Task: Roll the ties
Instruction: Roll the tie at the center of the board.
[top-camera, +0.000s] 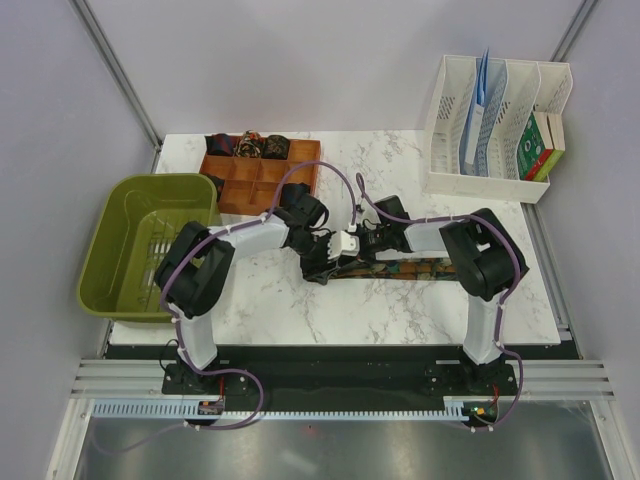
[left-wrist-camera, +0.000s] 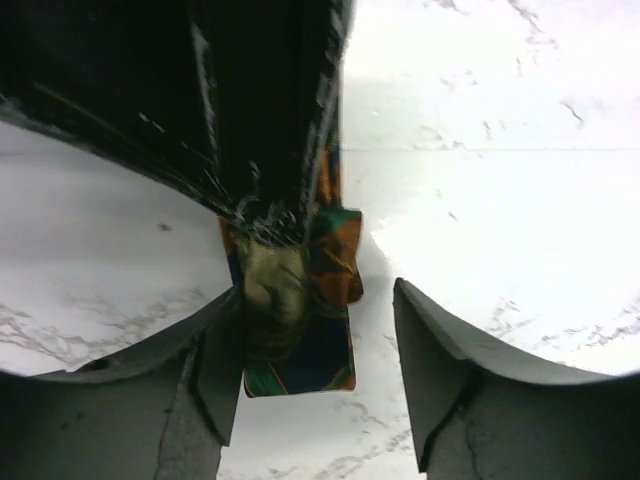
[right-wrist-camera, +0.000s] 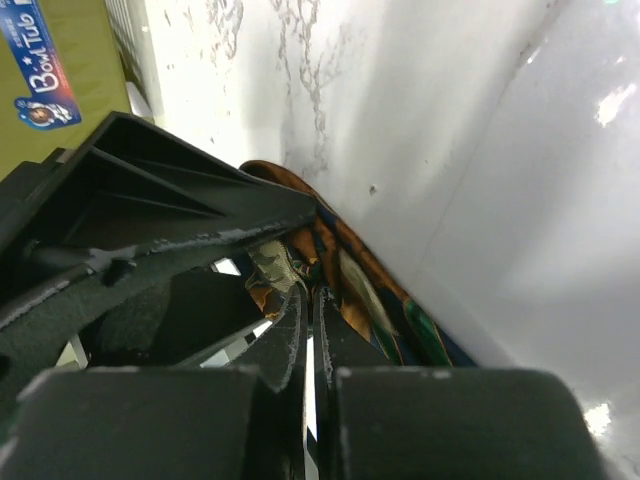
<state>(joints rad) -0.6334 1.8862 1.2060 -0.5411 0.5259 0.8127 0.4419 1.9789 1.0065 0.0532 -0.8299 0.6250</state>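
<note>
l tool (left-wrist-camera: 318, 300) apart, jaws either side of the patterned tie (left-wrist-camera: 305, 365), whose end lies flat on the worktop (left-wrist-camera: 520, 200) betw them. l arm (top-camera: 250, 238) stretched low toward the r tool (right-wrist-camera: 308, 305). r tool pinched together on a raised bit of the tie just ahead of l tool. rest of the strip runs back alongside r arm (top-camera: 440, 238), bent low, wrist facing l tool.

The right gripper (right-wrist-camera: 311, 300) is pinching the orange-green tie (right-wrist-camera: 370, 300) at its folded end, jaws nearly together. The left gripper (right-wrist-camera: 285, 258) is straddling that fold, and a green tub (right-wrist-camera: 30, 150) is showing beyond the marble table (right-wrist-camera: 450, 150).
</note>
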